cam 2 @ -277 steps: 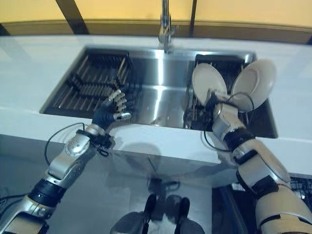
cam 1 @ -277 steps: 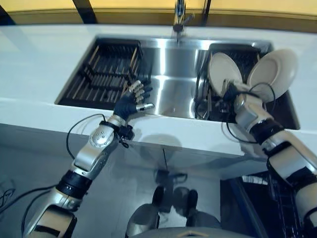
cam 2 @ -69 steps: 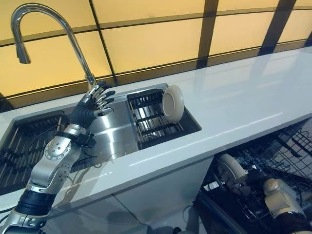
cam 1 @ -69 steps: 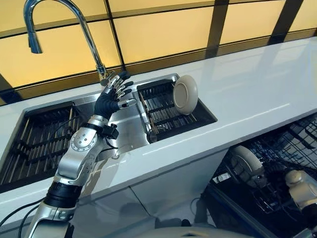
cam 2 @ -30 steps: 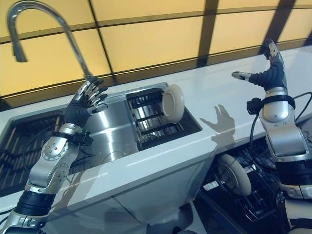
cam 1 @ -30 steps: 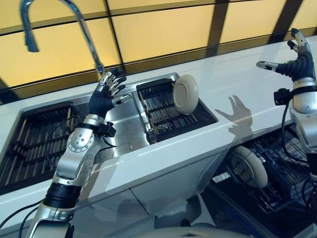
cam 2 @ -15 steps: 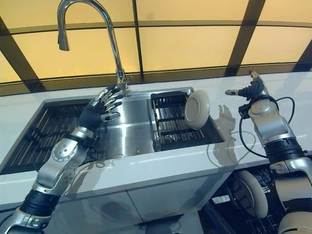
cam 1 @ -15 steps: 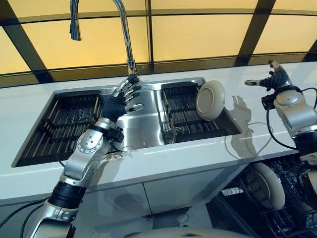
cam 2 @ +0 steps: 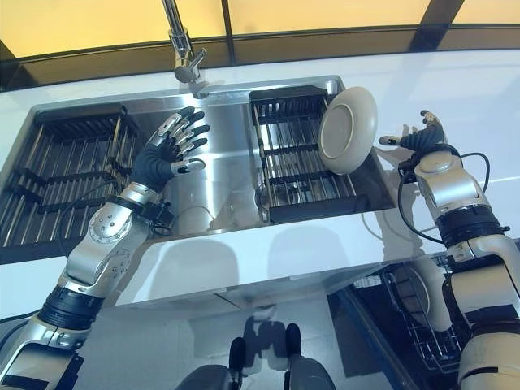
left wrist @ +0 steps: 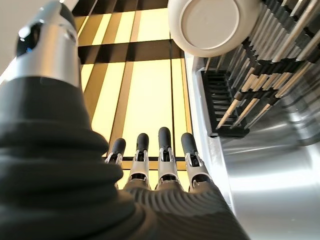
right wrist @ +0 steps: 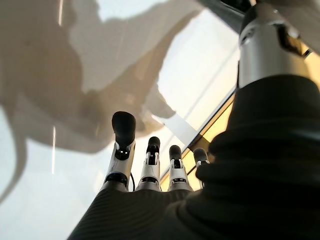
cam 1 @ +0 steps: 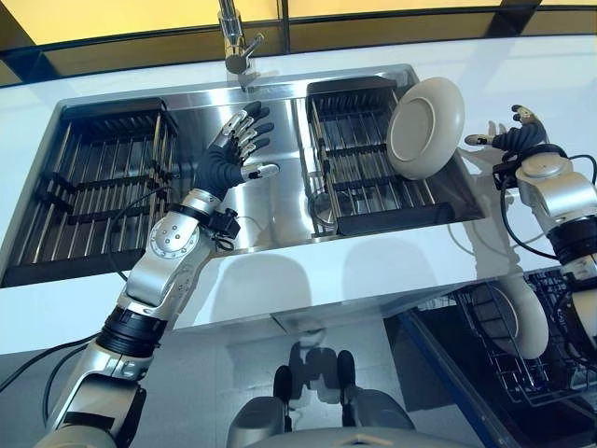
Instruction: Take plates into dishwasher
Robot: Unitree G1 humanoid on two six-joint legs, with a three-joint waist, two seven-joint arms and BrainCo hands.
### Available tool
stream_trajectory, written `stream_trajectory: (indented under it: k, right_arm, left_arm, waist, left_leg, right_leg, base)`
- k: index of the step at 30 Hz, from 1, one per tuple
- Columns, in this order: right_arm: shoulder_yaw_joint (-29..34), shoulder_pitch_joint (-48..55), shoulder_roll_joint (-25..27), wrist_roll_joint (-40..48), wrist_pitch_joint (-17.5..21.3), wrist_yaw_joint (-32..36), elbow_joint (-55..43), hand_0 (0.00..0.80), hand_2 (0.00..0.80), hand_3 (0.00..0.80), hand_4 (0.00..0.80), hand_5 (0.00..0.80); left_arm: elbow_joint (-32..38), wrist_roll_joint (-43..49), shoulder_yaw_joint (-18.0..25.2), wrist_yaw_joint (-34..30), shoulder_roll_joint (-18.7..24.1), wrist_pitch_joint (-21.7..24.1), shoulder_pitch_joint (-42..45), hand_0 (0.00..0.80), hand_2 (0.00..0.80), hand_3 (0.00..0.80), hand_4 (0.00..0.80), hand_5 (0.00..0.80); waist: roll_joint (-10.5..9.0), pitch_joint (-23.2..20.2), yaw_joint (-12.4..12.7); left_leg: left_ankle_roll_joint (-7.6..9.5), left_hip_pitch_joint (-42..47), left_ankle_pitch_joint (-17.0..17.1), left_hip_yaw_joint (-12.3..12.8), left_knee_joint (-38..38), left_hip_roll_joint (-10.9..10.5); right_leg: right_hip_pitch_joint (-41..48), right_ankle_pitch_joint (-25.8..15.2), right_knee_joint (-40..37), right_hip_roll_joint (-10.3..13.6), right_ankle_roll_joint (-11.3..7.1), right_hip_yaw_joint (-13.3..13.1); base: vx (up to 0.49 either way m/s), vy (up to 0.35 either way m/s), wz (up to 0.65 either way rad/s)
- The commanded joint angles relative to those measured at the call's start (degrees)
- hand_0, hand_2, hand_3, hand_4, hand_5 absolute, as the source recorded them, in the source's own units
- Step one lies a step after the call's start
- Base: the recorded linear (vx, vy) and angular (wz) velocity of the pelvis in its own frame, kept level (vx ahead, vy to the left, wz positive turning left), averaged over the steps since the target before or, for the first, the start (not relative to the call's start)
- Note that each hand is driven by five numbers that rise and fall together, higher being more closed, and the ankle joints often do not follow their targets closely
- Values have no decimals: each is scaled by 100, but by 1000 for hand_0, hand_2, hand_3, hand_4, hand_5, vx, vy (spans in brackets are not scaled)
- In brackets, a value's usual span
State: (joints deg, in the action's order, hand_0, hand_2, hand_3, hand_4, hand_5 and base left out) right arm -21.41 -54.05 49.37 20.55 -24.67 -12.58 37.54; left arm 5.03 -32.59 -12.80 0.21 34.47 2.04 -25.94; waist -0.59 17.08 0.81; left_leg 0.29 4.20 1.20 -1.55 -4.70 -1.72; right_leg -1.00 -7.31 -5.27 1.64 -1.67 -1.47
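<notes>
A cream plate [cam 1: 425, 127] stands on edge in the black rack [cam 1: 373, 177] in the sink's right basin; it also shows in the left wrist view as the plate [left wrist: 210, 25]. A second cream plate [cam 1: 522, 319] stands in the dishwasher rack [cam 1: 508, 359] at the lower right. My right hand [cam 1: 515, 140] hovers over the white counter just right of the sink plate, fingers spread, holding nothing. My left hand [cam 1: 233, 159] is held open over the middle of the steel sink [cam 1: 275, 201], also empty.
A second black rack [cam 1: 98, 187] fills the sink's left basin. The tap [cam 1: 233, 42] rises behind the sink. White counter [cam 1: 308, 275] runs along the sink's front edge and to the right. The dishwasher stands open below the counter at the right.
The camera has tilted down over the sink. My right hand has moved higher. The left hand keeps its place over the sink.
</notes>
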Motion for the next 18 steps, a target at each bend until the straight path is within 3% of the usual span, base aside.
stream_trajectory:
  k: [1,18]
  right_arm:
    - [-378,-1015,309,407,557,36,220,0,0,0,0,0]
    - [96,-584,-99,1237,814,646,-10,0,0,0,0,0]
  left_arm:
    - [-87,-168,-249,69,120,427,-737,0,0,0,0,0]
    - [-245,-27,-207,-57,-90,265,-596,0,0,0,0,0]
  waist:
    - [-72,0,56]
    - [-187,-318,66]
  left_leg:
    - [167,-312,-99,-236,-30,-118]
    - [149,-58,-194,-270,-30,-149]
  right_leg:
    - [196,409,27,-350,26,82]
    - [454,488,27,-383,53,105]
  base:
    - [0,0,0]
    - [0,0,0]
